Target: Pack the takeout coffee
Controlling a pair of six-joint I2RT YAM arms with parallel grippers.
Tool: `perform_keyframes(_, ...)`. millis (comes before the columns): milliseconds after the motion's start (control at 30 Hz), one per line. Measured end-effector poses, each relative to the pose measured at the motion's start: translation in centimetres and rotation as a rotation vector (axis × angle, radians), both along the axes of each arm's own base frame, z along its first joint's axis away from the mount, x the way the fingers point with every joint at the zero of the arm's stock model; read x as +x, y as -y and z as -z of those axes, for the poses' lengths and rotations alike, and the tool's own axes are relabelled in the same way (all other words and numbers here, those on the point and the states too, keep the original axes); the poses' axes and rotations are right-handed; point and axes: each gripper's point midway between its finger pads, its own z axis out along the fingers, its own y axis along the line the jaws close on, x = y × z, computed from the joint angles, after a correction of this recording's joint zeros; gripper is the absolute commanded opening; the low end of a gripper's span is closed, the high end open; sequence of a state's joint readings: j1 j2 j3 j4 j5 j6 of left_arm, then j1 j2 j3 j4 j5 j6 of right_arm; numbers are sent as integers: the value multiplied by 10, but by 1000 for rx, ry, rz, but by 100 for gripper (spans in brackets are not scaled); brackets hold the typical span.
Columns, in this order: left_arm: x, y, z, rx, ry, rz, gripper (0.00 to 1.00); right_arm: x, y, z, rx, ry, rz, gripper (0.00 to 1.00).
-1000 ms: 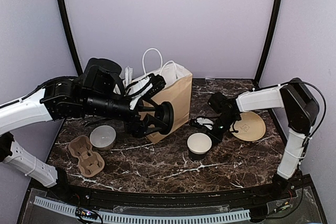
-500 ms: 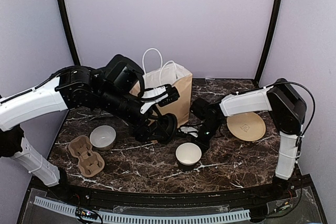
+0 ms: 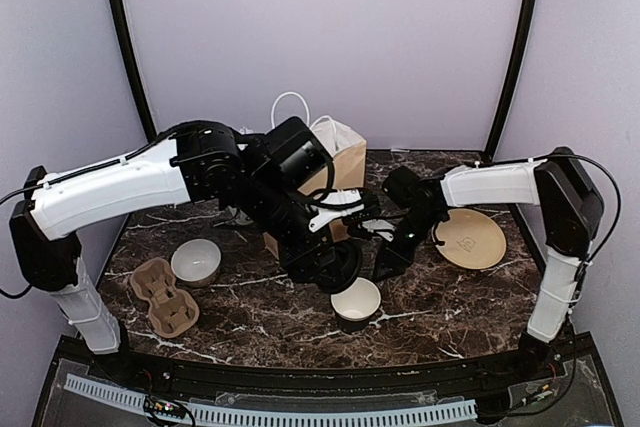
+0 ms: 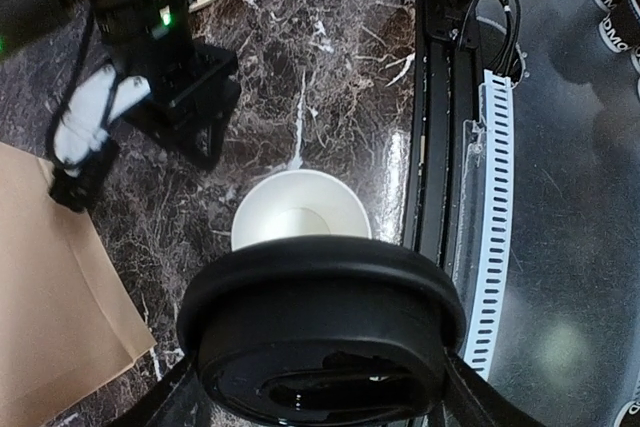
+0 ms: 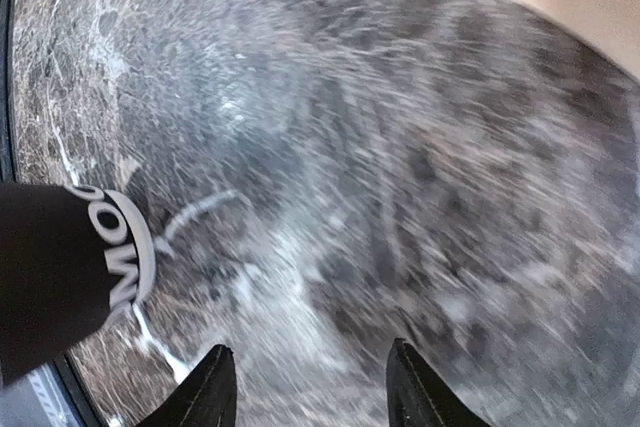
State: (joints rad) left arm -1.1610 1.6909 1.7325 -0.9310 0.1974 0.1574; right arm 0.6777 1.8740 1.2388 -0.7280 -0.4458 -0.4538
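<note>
takeout coffee cup [image 3: 357,297]: upright on the tabletop [image 3: 455,297], toward the front, about mid-width. Mouth uncovered, white inside showing, looks empty in the left wrist view. Outside the bag.
lid [image 4: 320,347]: round, black, off the cup. Held in the air just up-left of the cup in the top view. In the left wrist view it overlaps the cup's near rim; cannot tell if they touch.
left tool [image 3: 337,267]: clamped on the lid, one finger on each side of its rim. Arm reaches in from the left, across the front of the bag.
right tool [image 5: 310,387]: fingers apart, nothing between them, only blurred tabletop beyond. In the top view it sits just up-right of the cup, not touching it.
brown paper bag [image 3: 345,169]: upright behind both tools, white handles up, much taller than the cup, mostly hidden by the left arm.
white bowl [image 3: 196,260]: on the tabletop, left side, well apart from the cup.
cardboard cup carrier [image 3: 165,297]: front-left, just in front of the bowl.
tan plate [image 3: 472,240]: flat on the right side, beside the right arm.
black shape [image 5: 60,277]: left edge of the blurred right wrist view, white lettered band on it. Cannot tell what it is.
</note>
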Motion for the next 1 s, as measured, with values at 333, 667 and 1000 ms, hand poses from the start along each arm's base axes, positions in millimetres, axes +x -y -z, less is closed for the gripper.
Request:
perform_keyframes(333, 4, 12, 58, 192, -61, 18, 68, 44, 47, -51, 100, 104, 162, 52)
perform_keyframes(667, 8, 27, 69, 233, -32, 40, 69, 56, 70, -56, 136, 103, 237, 52)
perform_keyframes(1000, 10, 33, 83, 268, -30, 45, 69, 54, 70, -54, 146, 93, 233, 51)
